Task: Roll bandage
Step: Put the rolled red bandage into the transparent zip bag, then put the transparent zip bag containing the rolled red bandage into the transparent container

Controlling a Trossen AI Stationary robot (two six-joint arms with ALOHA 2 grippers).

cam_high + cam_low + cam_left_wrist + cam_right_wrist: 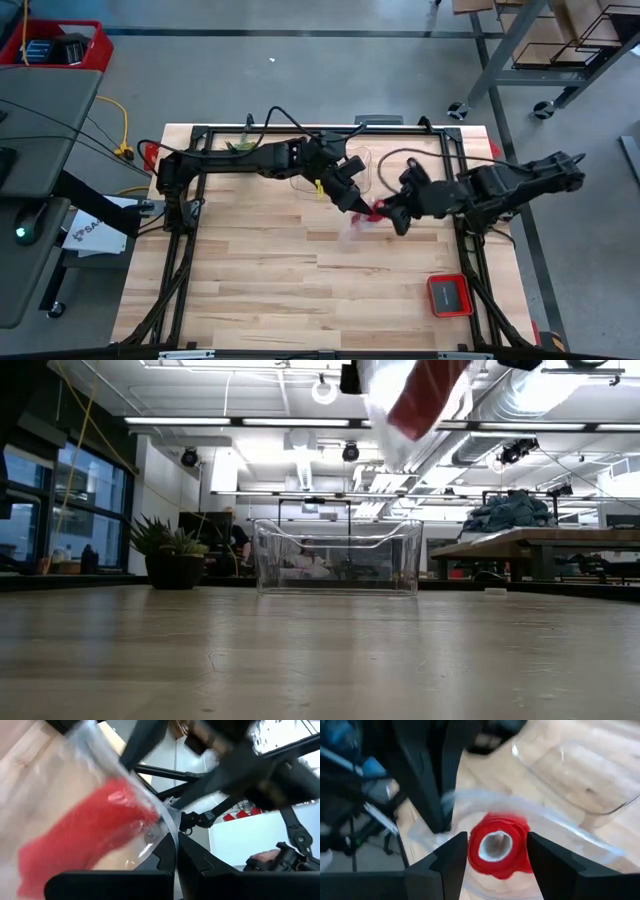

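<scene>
The bandage (497, 845) is a bright red roll seen end-on, with a hollow core. It sits in the mouth of a clear crinkly plastic bag (125, 775). Both are held above the table's middle, in the high view (378, 209) and at the top of the low view (420, 395). My left gripper (352, 200) is shut on the bag. My right gripper (392, 215) comes from the table's right and is part open around the roll. In the left wrist view the bandage (90, 830) shows red through the plastic. My left gripper pinches the bag's clear edge (167, 817) between its two shut fingers; the bag hangs clear of the table, with the red roll in it. My right gripper has the roll's rounded sides (474, 847) between its two open fingers, with the roll's open end facing the wrist. The fingers come from the table's right. The roll is lifted clear of the table, with the bag's plastic around it.
A clear plastic bin (335, 170) stands on the table behind the grippers, and shows in the low view (338, 557). A small red square tray (449, 294) lies near the front right corner. Bare wood lies toward the near edge.
</scene>
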